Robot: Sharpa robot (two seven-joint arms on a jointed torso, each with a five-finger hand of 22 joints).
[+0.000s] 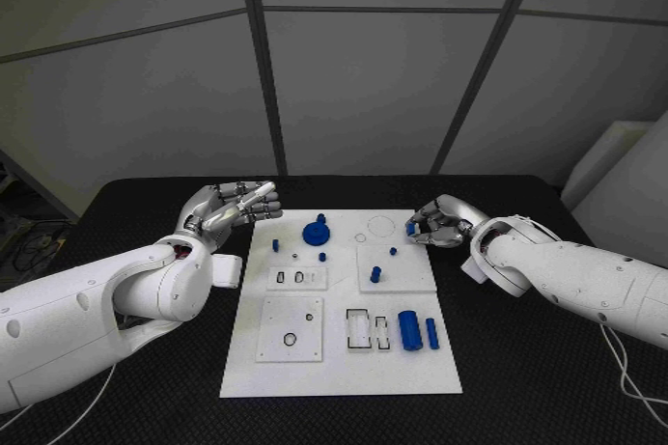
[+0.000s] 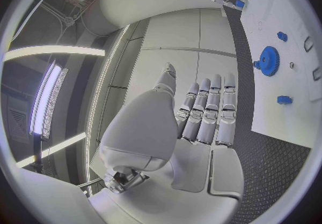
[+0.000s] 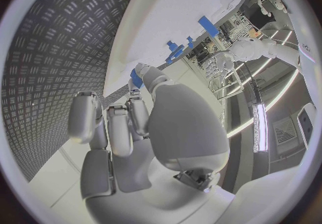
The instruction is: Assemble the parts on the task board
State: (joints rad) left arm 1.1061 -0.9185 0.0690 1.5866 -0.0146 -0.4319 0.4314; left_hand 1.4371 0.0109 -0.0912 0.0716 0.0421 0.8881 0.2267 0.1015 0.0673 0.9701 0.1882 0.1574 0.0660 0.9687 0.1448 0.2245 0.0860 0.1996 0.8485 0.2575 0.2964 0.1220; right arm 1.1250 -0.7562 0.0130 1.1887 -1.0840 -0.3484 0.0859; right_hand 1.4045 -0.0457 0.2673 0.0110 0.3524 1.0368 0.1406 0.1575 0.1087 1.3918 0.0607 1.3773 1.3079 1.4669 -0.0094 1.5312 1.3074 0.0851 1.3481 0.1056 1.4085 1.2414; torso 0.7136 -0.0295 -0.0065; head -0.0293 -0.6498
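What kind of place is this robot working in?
Probably a robotics lab or test cell: a black table with a white task board of blue parts, such as a gear, and plain grey panelled walls behind.

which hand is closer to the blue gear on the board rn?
Left. The left hand hangs just off the board's far-left edge beside the blue gear; the right hand is farther, at the far-right edge, pinching a small blue part.

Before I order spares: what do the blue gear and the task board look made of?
The blue gear looks like matte moulded or printed plastic: a uniform saturated blue with no metallic glint. The task board looks like a rigid white sheet, probably plastic or painted panel, flat and matte with cleanly cut recesses. Neither can be confirmed by look alone.
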